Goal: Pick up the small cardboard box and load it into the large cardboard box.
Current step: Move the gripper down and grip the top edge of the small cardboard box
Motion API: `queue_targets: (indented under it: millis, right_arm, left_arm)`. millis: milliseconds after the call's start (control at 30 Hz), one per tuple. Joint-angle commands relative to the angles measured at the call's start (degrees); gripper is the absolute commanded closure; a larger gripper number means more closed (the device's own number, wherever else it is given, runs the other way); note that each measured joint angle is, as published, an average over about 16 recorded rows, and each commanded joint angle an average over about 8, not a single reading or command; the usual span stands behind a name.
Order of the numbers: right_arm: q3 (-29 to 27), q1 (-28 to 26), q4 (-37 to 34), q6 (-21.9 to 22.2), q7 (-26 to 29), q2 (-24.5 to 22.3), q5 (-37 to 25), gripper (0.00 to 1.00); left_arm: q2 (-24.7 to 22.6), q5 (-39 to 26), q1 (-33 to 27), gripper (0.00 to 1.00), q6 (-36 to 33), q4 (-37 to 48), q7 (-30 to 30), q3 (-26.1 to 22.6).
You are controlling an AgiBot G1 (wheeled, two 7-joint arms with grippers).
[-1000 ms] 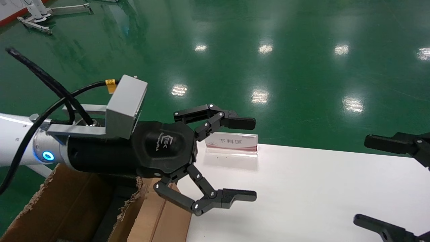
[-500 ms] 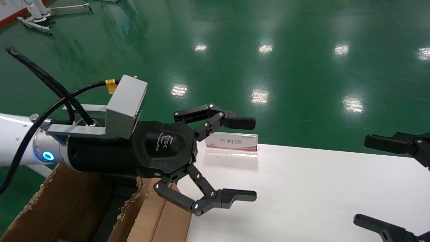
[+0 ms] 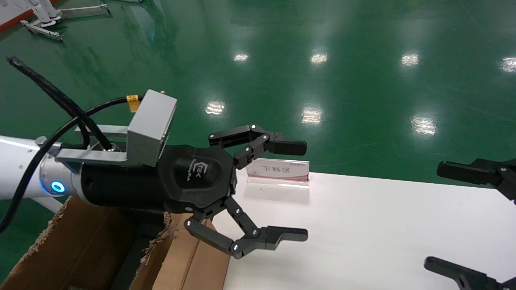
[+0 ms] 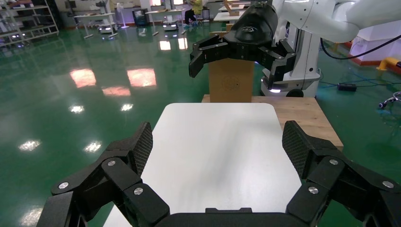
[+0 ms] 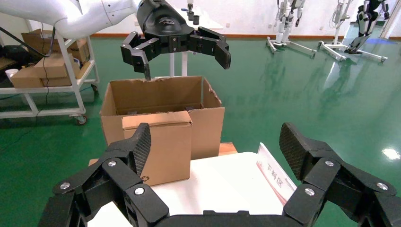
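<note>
The small cardboard box [image 5: 158, 149] stands upright at the left end of the white table [image 3: 363, 225], a dark round logo near its lower corner; from above, its top [image 3: 199, 259] shows. Just left of it is the large cardboard box [image 5: 161, 97] with ragged torn edges [image 3: 80, 249], and dark foam shows inside. My left gripper [image 3: 303, 190] hovers open and empty above both boxes, also seen as the left gripper [image 5: 182, 59] over the carton. My right gripper [image 3: 435, 215] hangs open and empty over the table's right part, well away from the boxes.
A small acrylic sign [image 3: 278, 171] with red edging stands at the table's far edge. Another brown box [image 4: 231, 85] stands on a wooden bench [image 4: 312, 118] beyond the table's right end. Green floor surrounds the table; a rack with boxes [image 5: 47, 71] is farther off.
</note>
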State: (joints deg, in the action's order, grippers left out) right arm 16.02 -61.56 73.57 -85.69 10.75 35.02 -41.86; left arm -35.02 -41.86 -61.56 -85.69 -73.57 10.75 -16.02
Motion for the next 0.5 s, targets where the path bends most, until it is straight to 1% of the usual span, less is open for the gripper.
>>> queue_targets:
  millis: [33,500]
  right_arm:
    - [0.0,0.0,0.0,0.0,0.0,0.0,0.0,0.00]
    - [0.0,0.0,0.0,0.0,0.0,0.0,0.0,0.00]
  left_arm:
    - [0.0,0.0,0.0,0.00,0.0,0.0,0.0,0.0]
    - [0.0,0.0,0.0,0.00,0.0,0.0,0.0,0.0]
